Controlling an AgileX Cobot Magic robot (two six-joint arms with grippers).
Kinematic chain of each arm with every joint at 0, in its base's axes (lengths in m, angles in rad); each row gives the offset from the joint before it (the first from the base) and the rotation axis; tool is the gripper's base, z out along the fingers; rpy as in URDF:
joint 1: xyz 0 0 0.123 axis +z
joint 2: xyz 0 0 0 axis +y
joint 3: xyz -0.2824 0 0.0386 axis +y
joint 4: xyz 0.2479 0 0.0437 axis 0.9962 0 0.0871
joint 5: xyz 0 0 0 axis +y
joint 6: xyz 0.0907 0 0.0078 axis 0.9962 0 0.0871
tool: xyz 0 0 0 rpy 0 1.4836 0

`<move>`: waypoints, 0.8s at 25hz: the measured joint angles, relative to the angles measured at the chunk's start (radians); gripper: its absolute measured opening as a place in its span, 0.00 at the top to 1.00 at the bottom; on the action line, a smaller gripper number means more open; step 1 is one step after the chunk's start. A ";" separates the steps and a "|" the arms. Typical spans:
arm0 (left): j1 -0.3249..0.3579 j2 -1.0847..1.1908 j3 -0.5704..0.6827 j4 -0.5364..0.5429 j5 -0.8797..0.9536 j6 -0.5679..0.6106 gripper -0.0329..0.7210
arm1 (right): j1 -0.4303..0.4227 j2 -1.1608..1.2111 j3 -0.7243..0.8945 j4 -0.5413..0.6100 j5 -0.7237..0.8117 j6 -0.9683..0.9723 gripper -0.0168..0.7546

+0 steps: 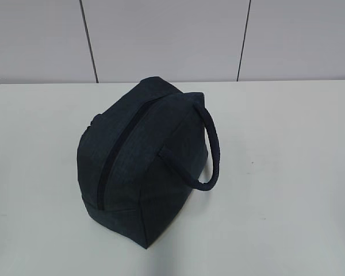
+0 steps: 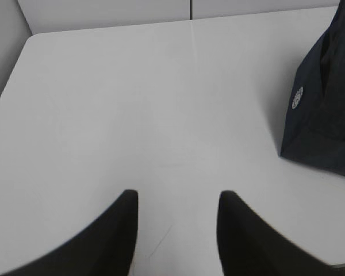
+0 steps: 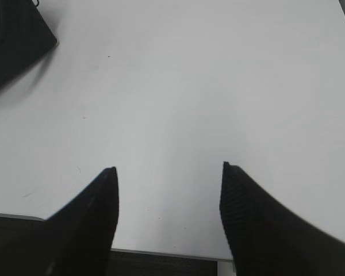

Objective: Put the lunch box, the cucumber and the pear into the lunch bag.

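Navy fabric lunch bag (image 1: 141, 167) with top zipper and padded loop handle (image 1: 213, 155) sits centre of exterior frame on white table (image 1: 287, 172), zipper closed. Your left gripper (image 2: 177, 201): fingers spread, empty, bag at right edge of its view. Your right gripper (image 3: 168, 172): fingers spread wider, empty, bag corner upper left.

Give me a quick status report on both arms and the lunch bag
Left gripper open, empty, over bare table. Right gripper open, empty. Lunch bag upright mid-table, zipper looks shut. No lunch box, cucumber or pear visible.
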 joint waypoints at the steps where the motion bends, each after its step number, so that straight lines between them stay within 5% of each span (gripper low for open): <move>1: 0.000 0.000 0.000 0.000 0.000 0.000 0.59 | 0.000 0.000 0.000 0.000 0.000 0.000 0.40; 20: 0.000 0.000 0.000 0.000 0.000 0.000 0.59 | 0.000 0.000 0.000 0.000 0.000 0.000 0.40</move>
